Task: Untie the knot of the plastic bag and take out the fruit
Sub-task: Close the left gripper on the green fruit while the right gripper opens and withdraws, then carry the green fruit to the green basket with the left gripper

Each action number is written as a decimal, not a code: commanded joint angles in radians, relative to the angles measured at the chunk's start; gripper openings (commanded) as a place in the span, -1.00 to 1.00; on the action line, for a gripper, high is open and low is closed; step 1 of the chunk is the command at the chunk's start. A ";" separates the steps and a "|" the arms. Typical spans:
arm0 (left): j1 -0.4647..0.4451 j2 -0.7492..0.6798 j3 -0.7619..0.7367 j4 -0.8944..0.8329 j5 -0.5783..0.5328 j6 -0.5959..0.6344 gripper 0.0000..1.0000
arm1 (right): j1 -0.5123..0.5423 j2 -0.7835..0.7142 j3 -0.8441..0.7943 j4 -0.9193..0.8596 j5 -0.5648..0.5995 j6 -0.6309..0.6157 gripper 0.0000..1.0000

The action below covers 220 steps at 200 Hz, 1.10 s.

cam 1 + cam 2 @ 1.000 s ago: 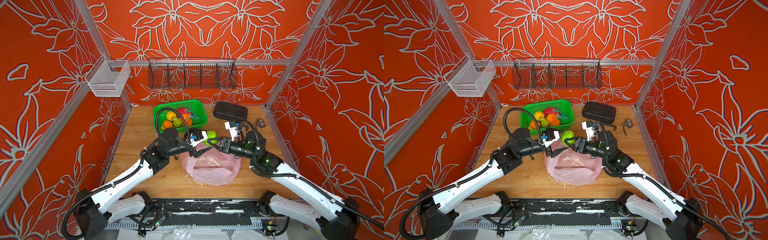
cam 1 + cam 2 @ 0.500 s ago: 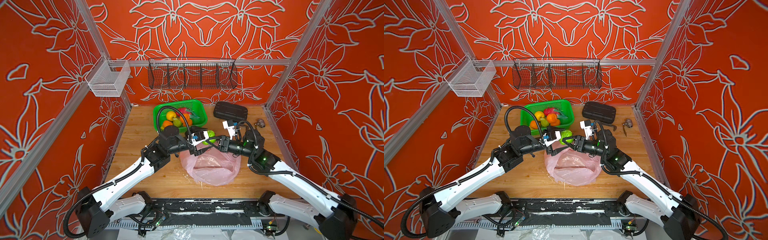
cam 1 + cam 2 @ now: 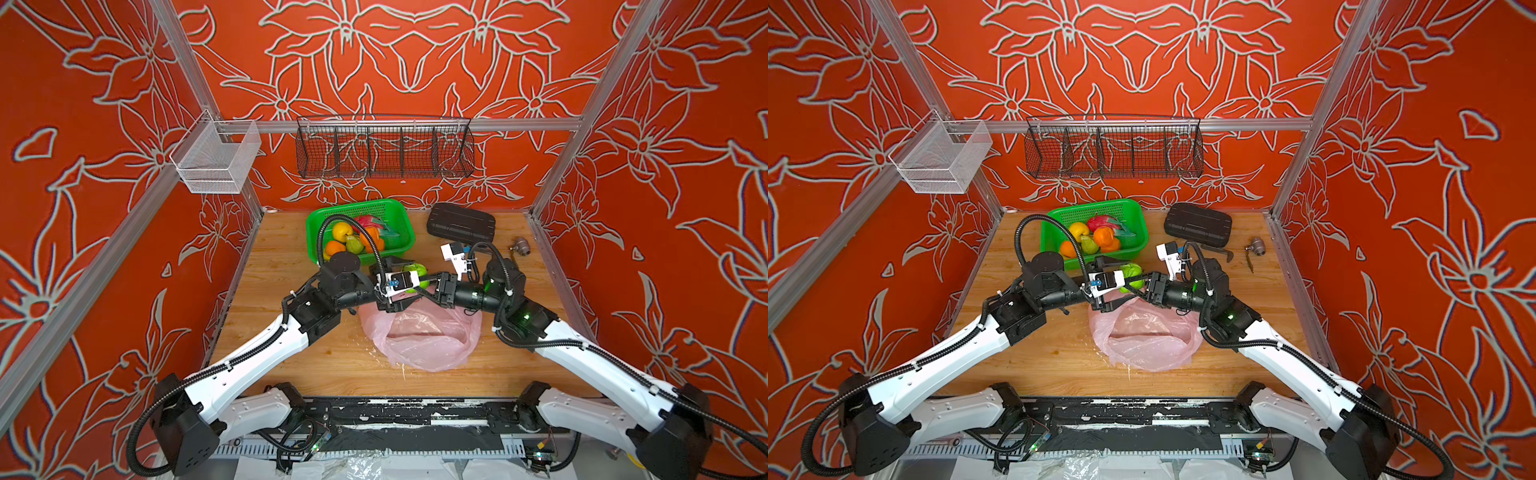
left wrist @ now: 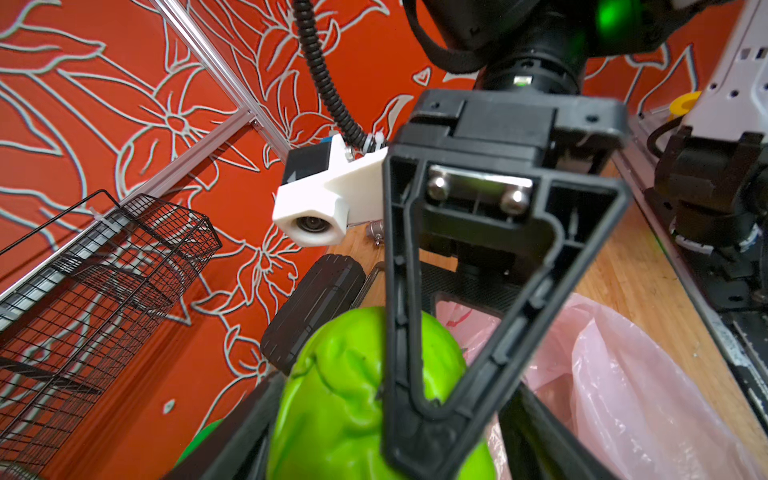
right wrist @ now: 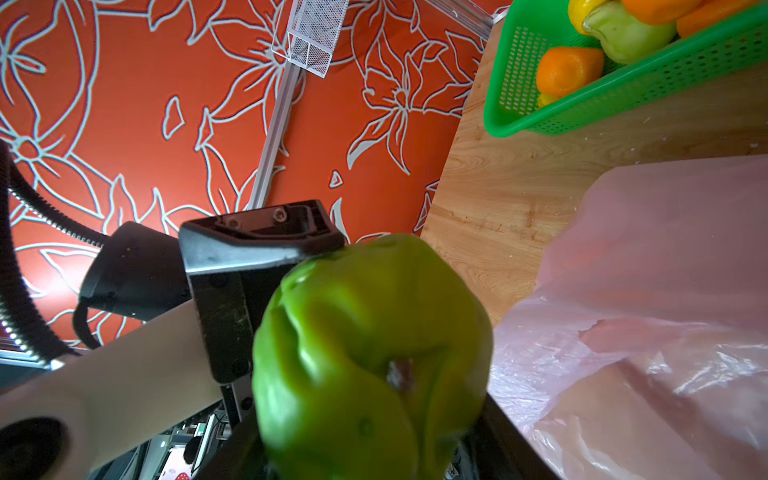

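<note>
You have brought the two grippers together. A second ago the left gripper (image 3: pixel 405 282) stood clear of the green fruit (image 3: pixel 417 271). Now its fingers lie either side of it, and the right wrist view shows one touching its skin. Your right gripper (image 3: pixel 424 284) has edged toward the left arm and still pinches the fruit between its fingers, off the table (image 3: pixel 291 365). Your left fingers are spread wide around the fruit; you cannot tell from these views whether they press on it. Your bag (image 3: pixel 424 336) has not moved. It lies slack, mouth open, just below both grippers on their near side. Just beyond the left gripper sits the basket (image 3: pixel 399 210), holding the other fruit (image 3: pixel 353 241) as before.
</note>
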 commanded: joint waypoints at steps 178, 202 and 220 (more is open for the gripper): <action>-0.039 -0.002 -0.035 0.126 -0.346 -0.124 -0.03 | 0.006 -0.181 -0.056 0.032 0.260 -0.077 0.86; 0.001 0.022 0.019 0.068 -0.374 -0.244 -0.02 | 0.006 -0.237 -0.104 0.021 0.353 -0.099 0.88; 0.043 0.051 0.058 0.022 -0.394 -0.333 -0.02 | 0.006 -0.261 -0.127 -0.005 0.387 -0.122 0.88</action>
